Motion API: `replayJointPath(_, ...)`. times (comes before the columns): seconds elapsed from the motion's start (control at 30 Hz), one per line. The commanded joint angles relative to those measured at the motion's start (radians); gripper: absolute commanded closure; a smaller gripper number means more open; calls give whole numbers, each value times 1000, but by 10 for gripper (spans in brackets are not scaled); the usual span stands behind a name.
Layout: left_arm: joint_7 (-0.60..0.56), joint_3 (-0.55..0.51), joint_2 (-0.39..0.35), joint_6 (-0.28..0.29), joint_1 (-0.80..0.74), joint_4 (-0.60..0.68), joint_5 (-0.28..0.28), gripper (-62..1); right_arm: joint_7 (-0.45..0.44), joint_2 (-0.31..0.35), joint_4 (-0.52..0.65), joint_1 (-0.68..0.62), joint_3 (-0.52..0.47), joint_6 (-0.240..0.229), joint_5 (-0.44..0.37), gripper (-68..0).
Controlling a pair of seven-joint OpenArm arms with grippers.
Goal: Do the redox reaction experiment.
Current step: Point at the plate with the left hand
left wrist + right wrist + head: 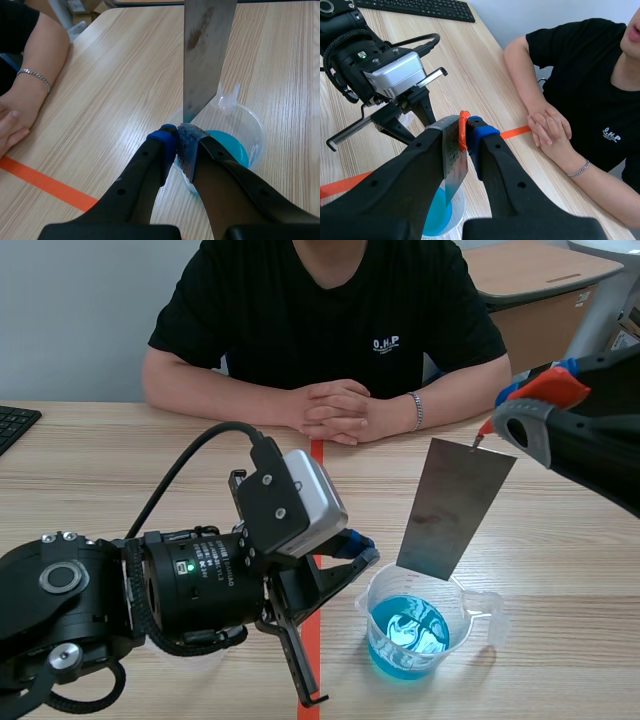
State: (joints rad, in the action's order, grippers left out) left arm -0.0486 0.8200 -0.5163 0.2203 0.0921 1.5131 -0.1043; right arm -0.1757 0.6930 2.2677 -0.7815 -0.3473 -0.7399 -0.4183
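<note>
A clear plastic beaker (478, 612) with blue liquid (405, 635) stands on the table near the front. My left gripper (362, 555) is shut on nothing, above and to the left of its rim. A grey metal plate (455, 505) with a reddish stain hangs tilted over the beaker, its lower edge just at the rim. My right gripper (490, 430) is shut on a red clip that holds the plate's top edge. In the right wrist view the plate (454, 160) runs down from the gripper (466, 125) toward the beaker (458, 210). In the left wrist view the plate (205, 50) hangs just beyond the beaker (250, 130).
A person sits across the table with folded hands (335, 410) resting on it, a bracelet on one wrist. A black keyboard (15, 425) lies at the far left edge. An orange tape line (312, 640) runs down the table's middle, beside the beaker.
</note>
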Motion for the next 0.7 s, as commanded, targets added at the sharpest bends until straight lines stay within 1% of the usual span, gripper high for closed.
replayJointPath(0.0,-14,0,-15,-1,5,13,-3,-42,-15,8,11,8,-8,-6,-11,-15)
replayJointPath(0.17,-18,-2,-68,-2,-4,14,-5,-42,-15,8,11,9,-8,-6,-7,-15)
replayJointPath(0.3,-72,-29,-125,-20,-41,14,-6,-42,-15,8,11,9,-8,-6,-7,-15)
replayJointPath(0.57,-120,-148,-241,-20,-167,31,-8,-42,-15,8,11,9,-8,-6,-4,-15)
replayJointPath(0.67,-120,-217,-287,-21,-236,68,-39,-42,-15,8,11,9,-8,-6,-4,-15)
